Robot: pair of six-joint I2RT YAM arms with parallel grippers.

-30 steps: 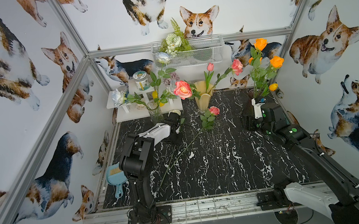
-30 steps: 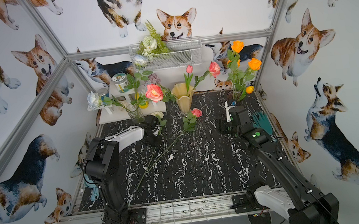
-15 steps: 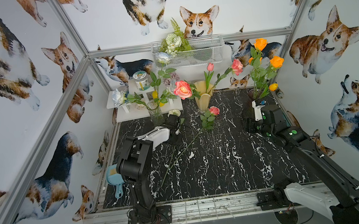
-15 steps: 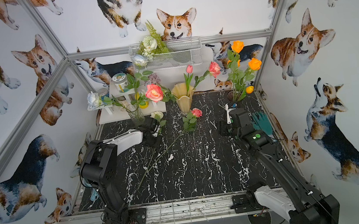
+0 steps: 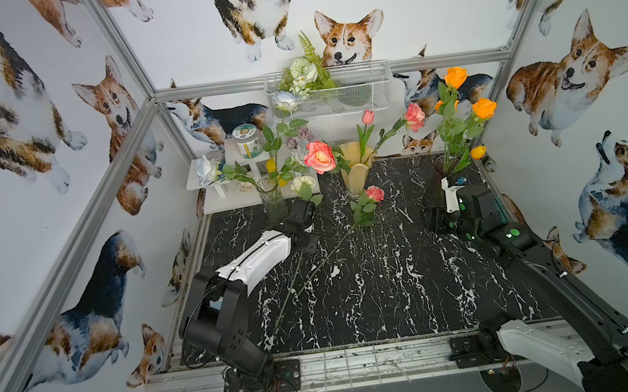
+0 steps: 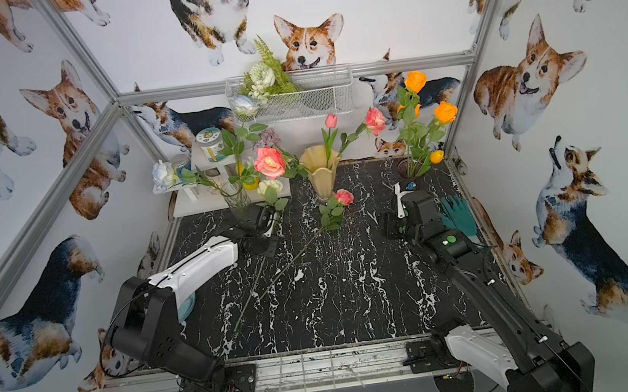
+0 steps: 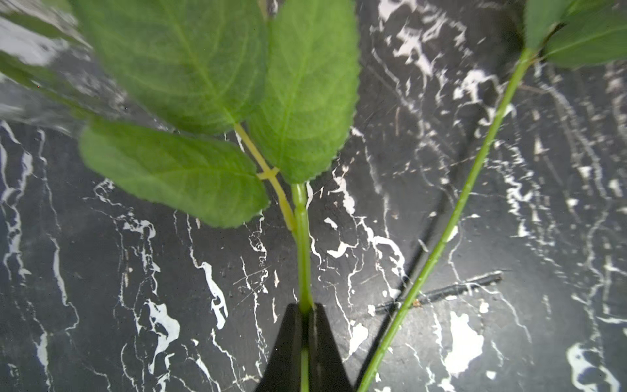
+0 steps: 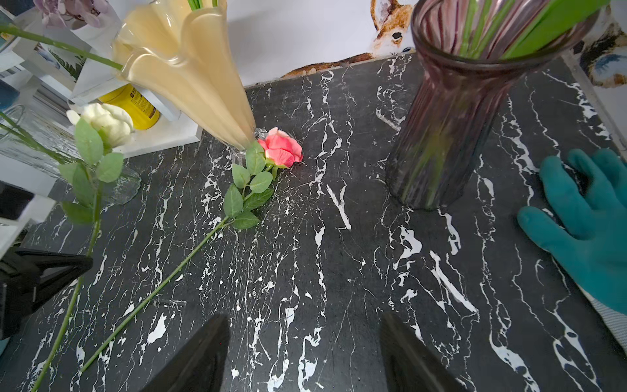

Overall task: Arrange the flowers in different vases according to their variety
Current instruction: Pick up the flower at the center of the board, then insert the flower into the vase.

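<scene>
Left fingers (image 7: pixel 288 346) were clamped on the white rose (image 5: pixel 302 182) stem just below its leaves. The bloom sat left of centre in both top views, beside the clear vase (image 5: pixel 272 199). Right fingers (image 8: pixel 200 353) stood apart and empty, near the purple vase (image 8: pixel 441 135). The pink rose (image 5: pixel 375 193) lay on the surface (image 5: pixel 372 278) mid-frame, its bloom just beside the foot of the cream vase (image 5: pixel 357 176).

Left wrist view: white rose (image 7: pixel 303 244), bloom out of frame, leaves (image 7: pixel 176 61) blurred, stem runs off frame between left gripper (image 7: pixel 304 310) pads. Right wrist view: purple vase (image 8: pixel 451 129), table (image 8: pixel 339 254) 2 o'clock, mouth cropped; teal glove (image 8: pixel 590 220), 3 o'clock, cut by frame edge.
</scene>
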